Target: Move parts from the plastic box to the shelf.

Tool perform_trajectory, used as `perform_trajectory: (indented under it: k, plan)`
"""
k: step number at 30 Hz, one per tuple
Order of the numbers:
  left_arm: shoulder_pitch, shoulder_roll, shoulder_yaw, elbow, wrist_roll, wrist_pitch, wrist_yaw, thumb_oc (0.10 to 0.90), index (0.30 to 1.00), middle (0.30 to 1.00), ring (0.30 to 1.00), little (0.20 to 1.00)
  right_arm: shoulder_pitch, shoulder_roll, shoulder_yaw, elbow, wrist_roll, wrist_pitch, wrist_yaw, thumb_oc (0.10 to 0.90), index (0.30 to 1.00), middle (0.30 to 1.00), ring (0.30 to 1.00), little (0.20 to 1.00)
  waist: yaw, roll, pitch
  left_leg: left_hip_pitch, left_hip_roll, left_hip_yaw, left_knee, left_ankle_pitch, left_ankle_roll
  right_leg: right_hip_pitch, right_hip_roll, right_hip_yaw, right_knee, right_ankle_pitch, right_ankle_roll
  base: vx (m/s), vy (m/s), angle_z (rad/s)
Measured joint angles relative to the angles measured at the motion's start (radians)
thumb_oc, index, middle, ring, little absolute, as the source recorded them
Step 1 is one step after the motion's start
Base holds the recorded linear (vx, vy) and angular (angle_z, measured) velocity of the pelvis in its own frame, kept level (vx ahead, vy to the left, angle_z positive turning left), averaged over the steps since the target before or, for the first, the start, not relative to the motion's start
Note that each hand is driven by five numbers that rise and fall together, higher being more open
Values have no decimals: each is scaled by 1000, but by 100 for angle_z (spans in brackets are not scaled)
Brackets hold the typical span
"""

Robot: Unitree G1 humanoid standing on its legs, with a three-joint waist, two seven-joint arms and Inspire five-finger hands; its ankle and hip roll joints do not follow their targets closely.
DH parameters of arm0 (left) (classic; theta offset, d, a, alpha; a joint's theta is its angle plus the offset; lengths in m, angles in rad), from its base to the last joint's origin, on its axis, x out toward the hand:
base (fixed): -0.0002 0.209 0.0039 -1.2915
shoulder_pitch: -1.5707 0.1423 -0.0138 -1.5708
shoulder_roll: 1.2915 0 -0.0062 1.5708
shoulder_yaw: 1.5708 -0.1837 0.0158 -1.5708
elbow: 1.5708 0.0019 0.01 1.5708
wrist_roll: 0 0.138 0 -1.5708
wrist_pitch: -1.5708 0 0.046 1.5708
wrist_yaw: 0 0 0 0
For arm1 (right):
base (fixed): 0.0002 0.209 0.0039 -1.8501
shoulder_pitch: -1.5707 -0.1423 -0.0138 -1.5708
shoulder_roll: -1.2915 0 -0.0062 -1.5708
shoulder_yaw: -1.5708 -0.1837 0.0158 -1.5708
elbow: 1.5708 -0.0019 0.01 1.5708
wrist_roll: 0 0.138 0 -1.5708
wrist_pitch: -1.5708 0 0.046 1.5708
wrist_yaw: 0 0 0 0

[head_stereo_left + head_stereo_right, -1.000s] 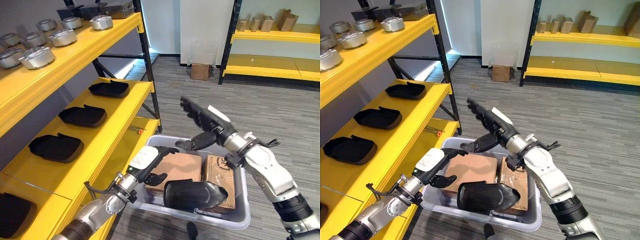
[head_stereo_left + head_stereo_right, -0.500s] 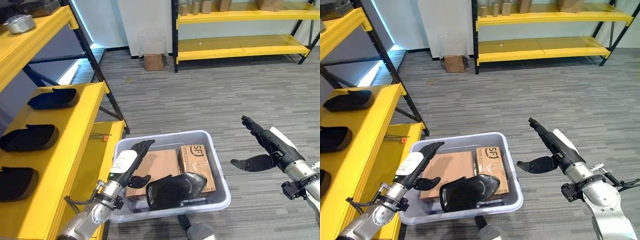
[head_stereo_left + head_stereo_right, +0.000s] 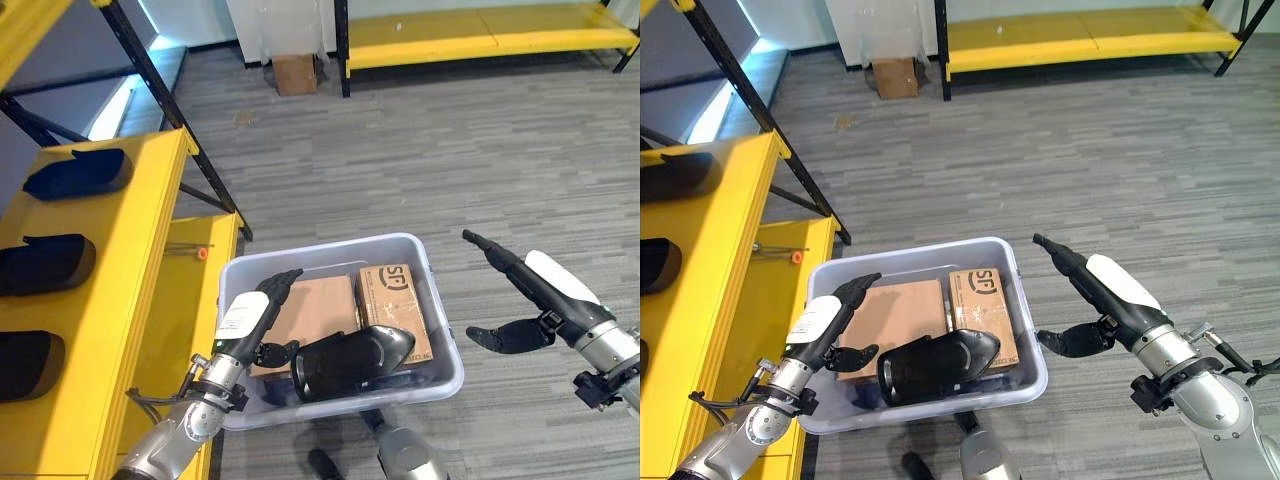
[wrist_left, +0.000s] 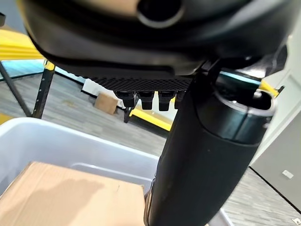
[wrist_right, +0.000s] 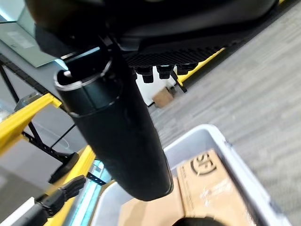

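Note:
A clear plastic box (image 3: 338,249) stands on the grey floor beside the yellow shelf (image 3: 140,300). In it a black moulded part (image 3: 350,362) lies across the front, over two cardboard cartons (image 3: 310,305) (image 3: 392,298). My left hand (image 3: 250,314) hovers open over the box's left side, fingers straight and holding nothing; its wrist view looks past the thumb (image 4: 202,165) to the box wall (image 4: 56,141) and a carton. My right hand (image 3: 535,288) is open over the floor just right of the box, fingers pointing toward the box. Its thumb (image 5: 122,136) shows large in its wrist view.
Three black parts (image 3: 75,172) (image 3: 45,263) (image 3: 25,362) lie in a row on the shelf's middle level at left. A small orange item (image 3: 201,253) rests on the lower level. A black upright (image 3: 180,130) stands behind the box. A second yellow shelf (image 3: 480,25) and a carton (image 3: 293,72) are far back.
The camera has tipped down and swung right. My right hand has left the space above the box and now sits beside its right wall. The left hand stays over the box.

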Motion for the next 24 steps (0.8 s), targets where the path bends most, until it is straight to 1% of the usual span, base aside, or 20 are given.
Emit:
perform_trajectory:
  k: [1, 3, 4, 5, 6, 7, 8, 11, 13, 15, 16, 19, 20, 21, 24]
  plan:
    - [-10, 0, -1, -9, -23, 12, 0, 900, 1000, 1000, 1000, 1000, -17, -1, 10, 0, -28, -16, -17, 900, 1000, 1000, 1000, 1000, 1, 4, 22, -10, -3, 0, 0, 2, 2, -9, -2, 0, 0, 3, -2, -78, -5, 0]
    - [-17, 2, 0, -17, -26, 25, 1, 900, 1000, 1000, 1000, 1000, -30, -7, 25, 3, -42, -25, -39, 900, 1000, 1000, 1000, 1000, 8, 11, 39, -20, -5, 0, 1, 5, 3, -20, -4, 1, 0, 8, -4, -64, -1, 0]
    - [-35, 14, 0, -39, -26, 40, 11, 900, 1000, 1000, 1000, 1000, -47, -27, 38, 6, -74, -42, -82, 900, 1000, 1000, 1000, 1000, 17, 21, 75, -35, -10, 0, 4, 10, 7, -35, -8, 2, 0, 14, 1, -88, 9, 0]
    - [-48, 22, 2, -51, -29, 47, 18, 900, 1000, 1000, 1000, 1000, -62, -35, 45, 10, -96, -45, -105, 900, 1000, 1000, 1000, 1000, 26, 33, 101, -49, -12, 0, 4, 13, 9, -48, -11, 2, 0, 20, 2, -121, 21, 2]
    - [-41, 31, 11, -78, -35, 61, 20, 900, 1000, 1000, 1000, 1000, -80, -38, 58, 13, -116, -45, -137, 900, 1000, 1000, 1000, 1000, 28, 40, 110, -68, -15, -1, 4, 17, 10, -69, -13, 3, 1, 21, 4, -123, 26, 3]
    - [-43, 36, 24, -101, -50, 66, 20, 900, 1000, 1000, 1000, 1000, -101, -39, 67, 15, -139, -46, -170, 900, 1000, 1000, 1000, 1000, 38, 48, 135, -80, -17, -2, 4, 23, 14, -78, -15, 1, 1, 33, -3, -99, 21, 0]
    - [-50, 36, 29, -112, -62, 74, 23, 900, 1000, 1000, 1000, 1000, -123, -39, 78, 16, -148, -46, -199, 900, 1000, 1000, 1000, 1000, 42, 56, 154, -89, -20, -2, 4, 26, 13, -89, -16, 5, 1, 37, -3, -77, 8, 1]
    - [-77, 35, 34, -124, -63, 98, 29, 900, 1000, 1000, 1000, 1000, -184, -40, 99, 16, -189, -47, -248, 900, 1000, 1000, 1000, 1000, 57, 77, 195, -111, -23, -7, 4, 33, 14, -108, -19, 1, 1, 39, 2, -55, 2, 4]
    - [-81, 36, 35, -128, -63, 108, 41, 900, 1000, 1000, 1000, 1000, -215, -40, 118, 16, -228, -51, -272, 900, 1000, 1000, 1000, 1000, 67, 82, 200, -132, -23, -8, 4, 38, 13, -130, -20, 0, 1, 41, 3, -57, -5, 1]
    - [-91, 36, 35, -136, -64, 110, 43, 900, 1000, 1000, 1000, 1000, -229, -44, 125, 20, -235, -52, -284, 900, 1000, 1000, 1000, 1000, 77, 84, 214, -140, -26, -8, 4, 42, 14, -137, -19, 0, 1, 50, -4, -66, -22, 1]
    - [-92, 36, 35, -138, -63, 110, 48, 900, 1000, 1000, 1000, 1000, -249, -53, 149, 32, -236, -53, -289, 900, 1000, 1000, 1000, 1000, 77, 85, 217, -147, -26, -11, 4, 43, 14, -143, -20, -3, 1, 50, -4, -80, -30, 5]
    - [-112, 36, 34, -140, -63, 121, 63, 900, 1000, 1000, 1000, 1000, -276, -70, 198, 66, -264, -54, -298, 900, 1000, 1000, 1000, 1000, 88, 86, 218, -178, -27, -16, 4, 50, 14, -172, -22, -8, 1, 52, -2, -69, -30, 6]
    - [-116, 36, 33, -140, -63, 126, 63, 900, 1000, 1000, 1000, 1000, -278, -71, 206, 72, -265, -55, -299, 900, 1000, 1000, 1000, 1000, 92, 87, 219, -184, -27, -17, 4, 51, 14, -178, -22, -9, 1, 53, -2, -65, -28, 0]
    - [-125, 36, 35, -140, -63, 129, 64, 900, 1000, 1000, 1000, 1000, -280, -71, 215, 83, -266, -55, -299, 900, 1000, 1000, 1000, 1000, 105, 87, 219, -196, -27, -14, 4, 52, 14, -194, -21, -7, 6, 57, -8, 0, 0, 0]
    - [-119, 37, 38, -141, -63, 130, 66, 900, 1000, 1000, 1000, 1000, -280, -73, 223, 91, -275, -54, -300, 900, 1000, 1000, 1000, 1000, 110, 87, 219, -222, -28, -18, 5, 57, 15, -221, -21, -11, 11, 59, -10, -41, -17, 2]
